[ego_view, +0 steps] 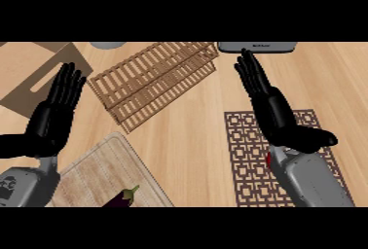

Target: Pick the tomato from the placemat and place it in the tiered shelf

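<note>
Job barely begun. Tomato (268, 158) sits on placemat (244, 146), mostly hidden under right hand (277, 114), fingers straight, holding nothing. Left hand (54, 114) flat, resting. Tiered shelf (155, 82) waits.

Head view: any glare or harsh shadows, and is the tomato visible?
Head view: light is even, no glare on the counter; the right hand and forearm cover most of the tomato, only a red sliver showing on the placemat.
</note>
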`<state>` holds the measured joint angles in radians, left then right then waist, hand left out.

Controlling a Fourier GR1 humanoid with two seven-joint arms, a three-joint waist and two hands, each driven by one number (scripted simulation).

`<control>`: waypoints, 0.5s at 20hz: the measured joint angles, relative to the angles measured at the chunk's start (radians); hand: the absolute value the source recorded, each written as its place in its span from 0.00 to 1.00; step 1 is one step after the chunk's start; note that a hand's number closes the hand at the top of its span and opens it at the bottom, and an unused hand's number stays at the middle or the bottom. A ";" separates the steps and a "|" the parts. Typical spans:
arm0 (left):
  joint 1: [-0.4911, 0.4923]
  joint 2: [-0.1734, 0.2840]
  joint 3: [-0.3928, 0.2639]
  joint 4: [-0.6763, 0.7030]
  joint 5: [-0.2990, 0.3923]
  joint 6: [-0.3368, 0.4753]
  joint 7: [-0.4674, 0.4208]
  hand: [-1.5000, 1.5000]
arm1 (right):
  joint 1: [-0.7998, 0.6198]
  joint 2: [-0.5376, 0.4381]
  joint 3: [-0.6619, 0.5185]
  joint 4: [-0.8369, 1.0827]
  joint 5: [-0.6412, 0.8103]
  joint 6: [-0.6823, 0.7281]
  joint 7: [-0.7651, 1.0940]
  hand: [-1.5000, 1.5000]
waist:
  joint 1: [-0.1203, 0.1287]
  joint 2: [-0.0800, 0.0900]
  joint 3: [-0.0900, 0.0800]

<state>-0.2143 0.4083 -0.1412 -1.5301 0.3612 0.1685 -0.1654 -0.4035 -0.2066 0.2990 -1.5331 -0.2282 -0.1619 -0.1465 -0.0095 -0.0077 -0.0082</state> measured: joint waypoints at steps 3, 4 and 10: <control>0.035 0.013 -0.013 0.026 -0.024 0.008 0.027 0.50 | 0.071 -0.063 -0.053 -0.008 0.042 -0.077 0.063 0.00 | -0.024 0.000 0.004; 0.058 0.024 -0.017 0.040 -0.034 0.011 0.039 0.50 | 0.107 -0.097 -0.082 0.008 0.059 -0.108 0.085 0.00 | -0.040 0.000 0.004; 0.170 0.069 -0.022 0.019 -0.072 0.026 0.033 0.50 | 0.329 -0.290 -0.262 0.160 0.174 -0.307 0.233 0.00 | -0.125 0.000 0.014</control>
<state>-0.0444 0.4769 -0.1637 -1.5108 0.2888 0.1940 -0.1325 -0.0749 -0.4966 0.0373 -1.3729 -0.0547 -0.4693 0.0861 -0.1349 -0.0081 0.0060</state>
